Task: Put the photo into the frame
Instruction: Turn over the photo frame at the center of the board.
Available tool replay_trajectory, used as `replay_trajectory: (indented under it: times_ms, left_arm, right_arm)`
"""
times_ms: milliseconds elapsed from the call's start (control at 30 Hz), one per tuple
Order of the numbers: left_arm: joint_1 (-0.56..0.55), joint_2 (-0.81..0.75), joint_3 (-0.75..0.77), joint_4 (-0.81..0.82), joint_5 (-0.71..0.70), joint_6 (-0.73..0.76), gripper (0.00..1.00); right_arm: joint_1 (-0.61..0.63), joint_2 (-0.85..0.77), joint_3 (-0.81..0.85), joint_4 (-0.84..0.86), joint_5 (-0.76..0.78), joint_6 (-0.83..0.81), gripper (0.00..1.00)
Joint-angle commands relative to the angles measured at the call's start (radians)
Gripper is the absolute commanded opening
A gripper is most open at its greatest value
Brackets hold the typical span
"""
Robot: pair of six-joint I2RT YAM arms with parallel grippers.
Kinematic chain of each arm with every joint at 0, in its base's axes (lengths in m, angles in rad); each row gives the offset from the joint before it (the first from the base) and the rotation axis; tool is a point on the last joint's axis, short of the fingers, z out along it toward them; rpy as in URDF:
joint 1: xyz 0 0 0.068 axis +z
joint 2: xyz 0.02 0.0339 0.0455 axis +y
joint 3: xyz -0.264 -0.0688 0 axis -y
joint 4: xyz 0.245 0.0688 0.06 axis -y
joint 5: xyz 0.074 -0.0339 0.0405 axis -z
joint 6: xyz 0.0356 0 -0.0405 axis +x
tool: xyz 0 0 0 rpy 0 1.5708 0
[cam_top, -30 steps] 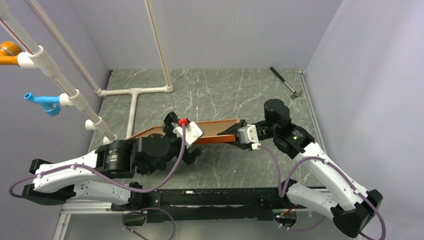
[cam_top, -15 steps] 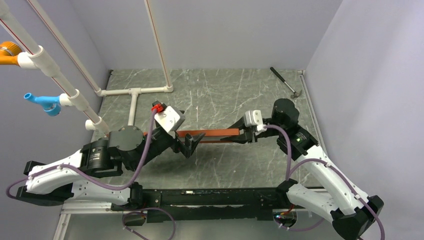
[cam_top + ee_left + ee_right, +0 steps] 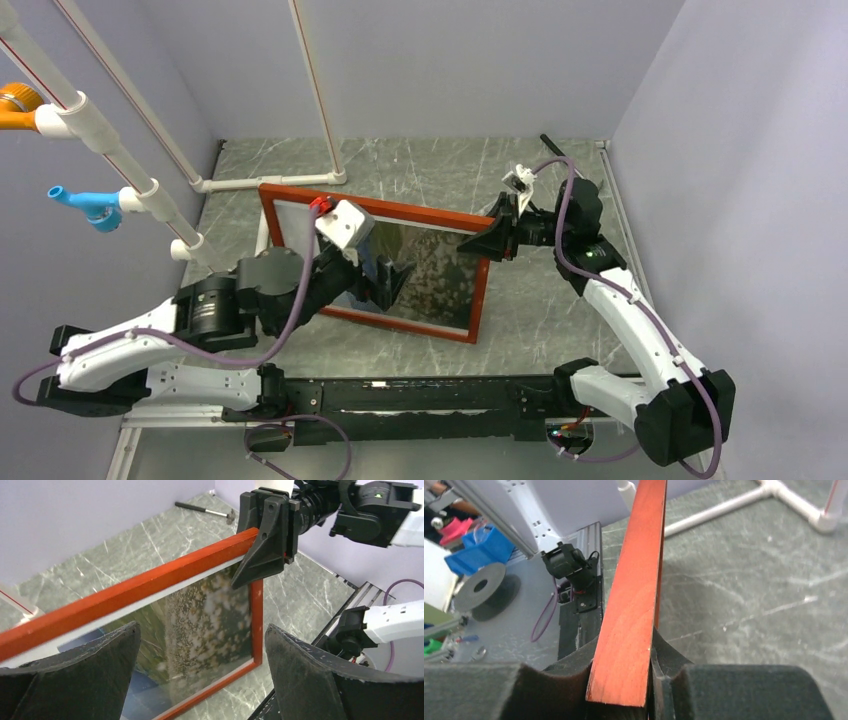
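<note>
We observe the right fingers (image 3: pixel 497 238) clamped on the upper rail of the frame (image 3: pixel 481 290), which stands tilted over the worktop (image 3: pixel 430 165). The photo (image 3: pixel 440 270) sits inside the frame. The left fingers (image 3: pixel 310 680) are spread wide apart near its face

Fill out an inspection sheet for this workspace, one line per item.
Surface: grey marbled table, bare around the work.
Job's things: frame raised on a tilt; photo shows inside its opening.
Clutter: hammer at the far right.
Grippers: right gripper, jaws clamped on the frame's top rail; left gripper, jaws wide, holding nothing, facing the photo.
Cables: purple cables run along both arms, none snagged that I can see.
Surroundings: white pipes far left; plain walls.
</note>
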State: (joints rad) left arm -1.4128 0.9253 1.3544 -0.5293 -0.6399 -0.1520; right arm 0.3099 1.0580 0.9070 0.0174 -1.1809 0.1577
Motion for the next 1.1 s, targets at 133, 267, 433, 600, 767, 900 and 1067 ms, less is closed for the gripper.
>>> replay_trajectory:
  times_ms: [133,267,433,600,767,900,1067]
  left_arm:
    - [0.25,0.072,-0.15,-0.009,0.305,-0.321,0.98]
    - [0.344,0.135,-0.181,-0.069,0.374,-0.45,1.0]
    - [0.45,0.143,-0.284,-0.063,0.46,-0.56,0.99]
    - [0.546,0.093,-0.443,-0.013,0.526,-0.628,0.99]
    - [0.612,0.056,-0.519,-0.044,0.527,-0.652,0.99]
    - [0.65,0.024,-0.567,-0.054,0.528,-0.665,0.99]
    - [0.7,-0.012,-0.629,-0.064,0.54,-0.69,0.99]
  right_arm:
    - [-0.077,-0.054,-0.188,0.088,0.167,0.282,0.0]
    - [-0.107,-0.069,-0.284,0.111,0.291,0.316,0.0]
    - [-0.142,-0.113,-0.413,0.127,0.536,0.353,0.0]
    - [-0.16,-0.12,-0.491,0.142,0.644,0.332,0.0]
    - [-0.181,-0.023,-0.498,0.035,0.754,0.339,0.13]
    - [-0.216,0.082,-0.495,0.026,0.753,0.365,0.35]
    - [-0.261,0.193,-0.487,0.065,0.719,0.4,0.67]
